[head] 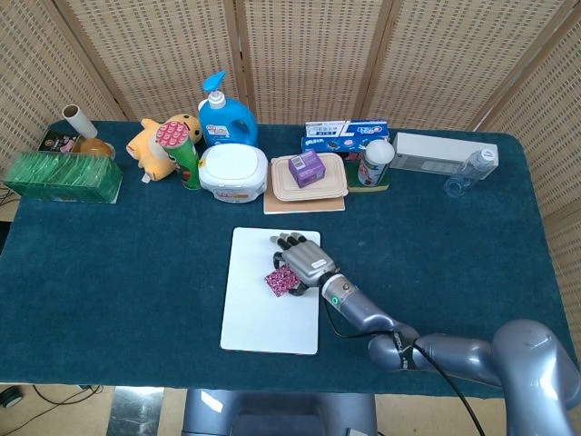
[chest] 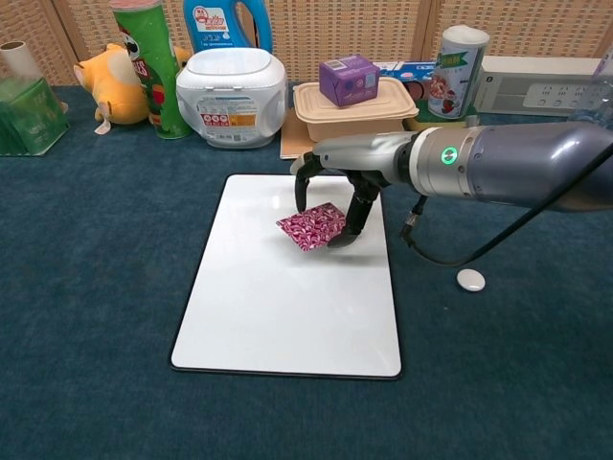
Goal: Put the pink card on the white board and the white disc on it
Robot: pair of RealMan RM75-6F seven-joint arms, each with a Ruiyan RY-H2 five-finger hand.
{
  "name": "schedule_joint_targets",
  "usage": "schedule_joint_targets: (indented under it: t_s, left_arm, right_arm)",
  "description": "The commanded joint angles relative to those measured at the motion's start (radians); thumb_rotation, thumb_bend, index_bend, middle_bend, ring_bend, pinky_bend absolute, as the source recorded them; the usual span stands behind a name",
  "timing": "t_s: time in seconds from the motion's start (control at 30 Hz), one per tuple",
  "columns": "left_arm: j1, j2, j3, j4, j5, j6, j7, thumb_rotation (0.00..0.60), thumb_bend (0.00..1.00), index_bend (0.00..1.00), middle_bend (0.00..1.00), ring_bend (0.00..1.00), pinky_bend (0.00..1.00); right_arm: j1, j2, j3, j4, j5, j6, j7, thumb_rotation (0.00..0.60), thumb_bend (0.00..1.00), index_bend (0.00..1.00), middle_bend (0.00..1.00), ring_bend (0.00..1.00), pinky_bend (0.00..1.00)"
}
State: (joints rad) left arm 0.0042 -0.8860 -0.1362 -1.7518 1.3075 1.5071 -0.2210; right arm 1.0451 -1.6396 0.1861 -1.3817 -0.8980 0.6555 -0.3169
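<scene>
A staged test room is shown, more a lab than a home. A table (head: 109,263) covered with dark teal cloth is placed before woven screens (head: 300,54). Household goods are lined along its back edge: a detergent bottle (head: 223,114), a plush toy (head: 156,143), a food box (head: 310,179), a cookie pack (head: 345,135).
</scene>
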Motion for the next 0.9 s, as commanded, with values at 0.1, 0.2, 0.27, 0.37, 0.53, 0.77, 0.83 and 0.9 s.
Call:
schedule_joint_targets:
  t_s: [0.1, 0.2, 0.27, 0.37, 0.53, 0.77, 0.83, 0.9]
  left_arm:
    - [0.001, -0.002, 0.001, -0.003, -0.001, 0.002, 0.007, 0.6, 0.1, 0.0, 0.0, 0.0, 0.0]
    - [0.002, -0.003, 0.0, -0.006, -0.003, 0.004, 0.012, 0.6, 0.1, 0.0, 0.0, 0.0, 0.0]
    - [0.002, -0.003, 0.0, -0.007, -0.004, 0.005, 0.012, 0.6, 0.1, 0.0, 0.0, 0.0, 0.0]
    - [0.001, -0.004, 0.0, -0.008, -0.003, 0.003, 0.017, 0.6, 0.1, 0.0, 0.0, 0.0, 0.0]
    - [-0.001, -0.006, 0.003, -0.012, 0.002, 0.003, 0.027, 0.6, 0.1, 0.0, 0.0, 0.0, 0.0]
    - [-0.001, -0.009, 0.004, -0.024, 0.004, 0.008, 0.046, 0.6, 0.1, 0.0, 0.0, 0.0, 0.0]
    - [-0.001, -0.009, 0.004, -0.026, 0.002, 0.009, 0.048, 0.6, 0.1, 0.0, 0.0, 0.0, 0.0]
    - [0.0, -0.01, 0.004, -0.028, 0.001, 0.01, 0.053, 0.6, 0.1, 0.0, 0.0, 0.0, 0.0]
  right_arm:
    - [0.01, 0.018, -0.013, -0.022, 0.024, 0.0, -0.018, 0.6, 0.27, 0.21, 0.02, 0.0, 0.0]
    - [0.007, 0.039, -0.017, -0.044, 0.021, 0.006, -0.014, 0.6, 0.26, 0.19, 0.02, 0.0, 0.0]
    - [0.002, 0.053, -0.02, -0.058, 0.013, 0.01, -0.009, 0.6, 0.26, 0.19, 0.02, 0.0, 0.0]
    - [-0.024, 0.11, -0.041, -0.102, -0.027, 0.028, 0.003, 0.6, 0.26, 0.19, 0.02, 0.0, 0.0]
    - [-0.064, 0.174, -0.076, -0.137, -0.095, 0.044, 0.028, 0.6, 0.26, 0.19, 0.02, 0.0, 0.0]
    - [-0.129, 0.261, -0.128, -0.177, -0.201, 0.048, 0.104, 0.6, 0.27, 0.27, 0.02, 0.0, 0.0]
    - [-0.144, 0.279, -0.145, -0.182, -0.236, 0.052, 0.117, 0.6, 0.27, 0.28, 0.02, 0.0, 0.0]
    - [-0.16, 0.293, -0.162, -0.184, -0.276, 0.059, 0.134, 0.6, 0.28, 0.28, 0.02, 0.0, 0.0]
